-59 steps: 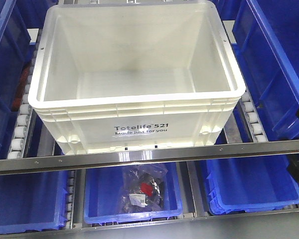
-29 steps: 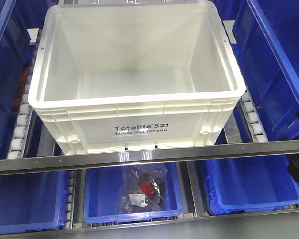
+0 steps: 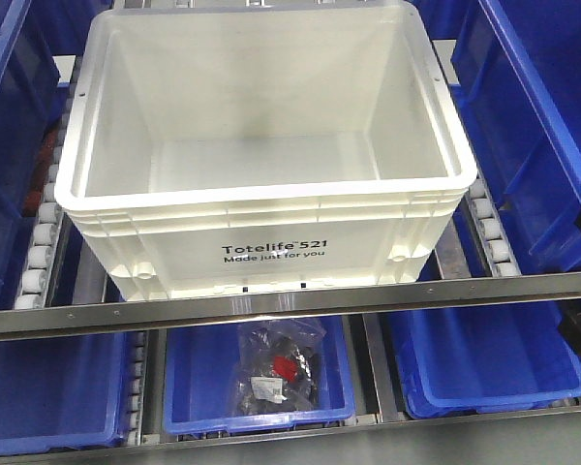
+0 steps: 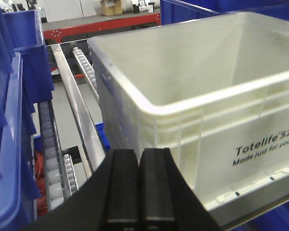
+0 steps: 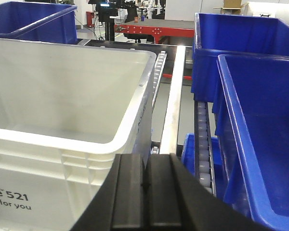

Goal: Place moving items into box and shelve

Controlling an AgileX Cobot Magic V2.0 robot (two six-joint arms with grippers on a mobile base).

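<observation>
Warehouse racking fills the view: roller tracks (image 3: 45,232), a steel rail (image 3: 290,298) across the front, blue bins (image 3: 257,383) all around. And sitting on those rollers, front edge tight behind the rail, is the box (image 3: 261,232), mouth up and empty, presumably parked there so it can be loaded from above. Left gripper (image 4: 138,185) has its fingers pressed together on nothing, hanging just off the box's front-left corner. Right gripper (image 5: 145,190) is likewise clamped shut and empty, off the front-right corner. Both are held up in front of the box, outside the rim. Plush balls? Nowhere in any view, so loading hasn't begun.
</observation>
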